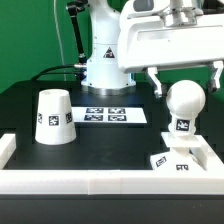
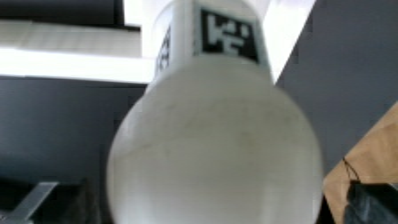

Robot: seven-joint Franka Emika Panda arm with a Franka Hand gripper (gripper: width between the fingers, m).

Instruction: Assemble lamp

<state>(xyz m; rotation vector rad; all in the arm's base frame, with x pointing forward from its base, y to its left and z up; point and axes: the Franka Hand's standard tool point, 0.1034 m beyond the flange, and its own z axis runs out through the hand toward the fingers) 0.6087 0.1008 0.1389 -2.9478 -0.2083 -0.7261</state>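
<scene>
Bulb point(image 1: 185, 100) stands on base point(image 1: 173, 160), near right. Fingers point(image 1: 186, 78) spread above it. Lower around bulb; grip it.

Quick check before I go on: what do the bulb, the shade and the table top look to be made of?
Bulb: probably hard plastic, smooth with a slight sheen; the wrist view shows soft highlights on its rounded body.
Shade: apparently the same white plastic, more matte, with an even, seamless wall and printed tags.
Table top: black and matte, possibly cloth or a mat; too little detail to say which.
</scene>
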